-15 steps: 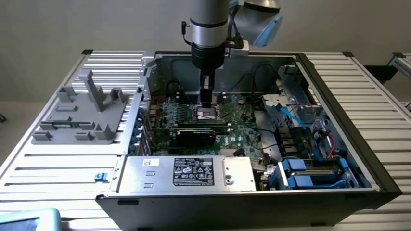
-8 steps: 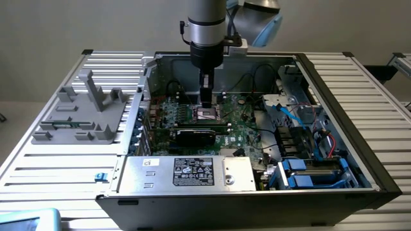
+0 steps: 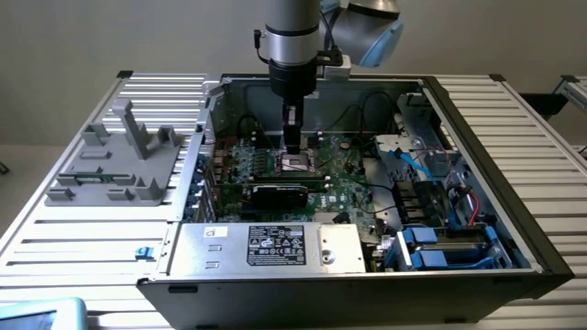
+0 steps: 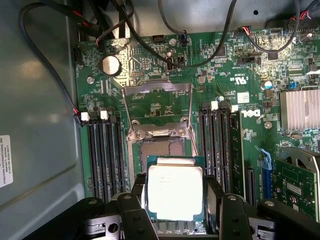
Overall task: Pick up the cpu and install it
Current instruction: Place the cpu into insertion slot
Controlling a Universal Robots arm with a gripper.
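The cpu (image 4: pixel 175 192), a flat square chip with a shiny silver top and a green rim, sits between my two black fingers (image 4: pixel 137 197), which press on its opposite edges. My gripper (image 4: pixel 175 200) is shut on it and holds it just over the dark square socket (image 4: pixel 161 147), whose metal load frame (image 4: pixel 157 110) stands flipped open. In the exterior view my gripper (image 3: pixel 293 155) reaches straight down into the open computer case, with the cpu (image 3: pixel 295 163) at its tips over the green motherboard (image 3: pixel 348 185).
Memory slots (image 4: pixel 102 155) flank the socket on both sides. Black cables (image 4: pixel 150 45) loop over the board. A finned heat sink (image 4: pixel 300 107) and a black card (image 3: pixel 284 196) sit nearby. A power supply box (image 3: pixel 266 247) fills the case front. A grey fixture (image 3: pixel 119 161) stands outside the case.
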